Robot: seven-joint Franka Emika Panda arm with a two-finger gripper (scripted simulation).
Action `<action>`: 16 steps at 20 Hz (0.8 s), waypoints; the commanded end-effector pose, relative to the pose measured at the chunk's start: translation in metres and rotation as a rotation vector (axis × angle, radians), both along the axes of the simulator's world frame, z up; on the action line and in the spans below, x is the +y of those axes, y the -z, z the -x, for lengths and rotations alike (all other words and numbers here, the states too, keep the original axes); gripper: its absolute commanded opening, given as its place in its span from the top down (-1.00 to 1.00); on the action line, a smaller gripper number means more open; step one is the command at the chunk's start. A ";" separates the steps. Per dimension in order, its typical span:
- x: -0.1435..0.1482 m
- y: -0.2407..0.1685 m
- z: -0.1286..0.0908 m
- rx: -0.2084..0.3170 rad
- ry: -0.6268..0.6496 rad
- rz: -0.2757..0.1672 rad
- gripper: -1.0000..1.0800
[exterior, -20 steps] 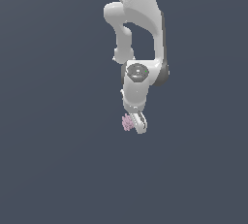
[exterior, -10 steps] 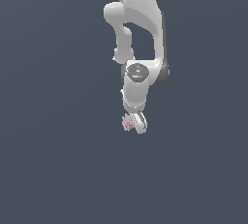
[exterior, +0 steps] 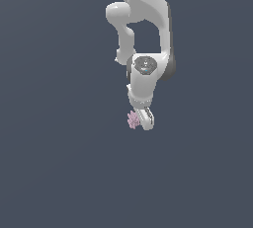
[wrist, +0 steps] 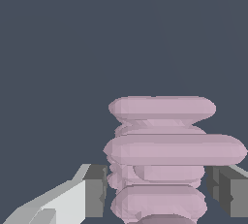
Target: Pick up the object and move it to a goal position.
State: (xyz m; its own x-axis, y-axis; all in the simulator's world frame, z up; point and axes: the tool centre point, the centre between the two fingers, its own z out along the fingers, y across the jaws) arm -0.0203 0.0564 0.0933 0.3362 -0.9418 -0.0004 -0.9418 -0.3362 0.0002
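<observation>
Pink object (wrist: 162,165) sat between fingers of pincer (wrist: 160,189), long axis crossing gap; fingers flanking, contact unclear.

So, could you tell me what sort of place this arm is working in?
Apparently a bare simulated scene, not a real room: flat, uniform grey-blue background with no furniture, a smooth untextured white arm, and a blocky pale pink object between the gripper fingers.
</observation>
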 end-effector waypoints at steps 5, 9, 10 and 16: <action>0.024 -0.034 0.024 -0.001 -0.001 0.000 1.00; 0.043 -0.061 0.044 -0.001 -0.001 0.000 1.00; 0.048 -0.067 0.048 -0.001 -0.001 0.000 1.00; 0.069 -0.097 0.068 -0.001 -0.001 0.001 1.00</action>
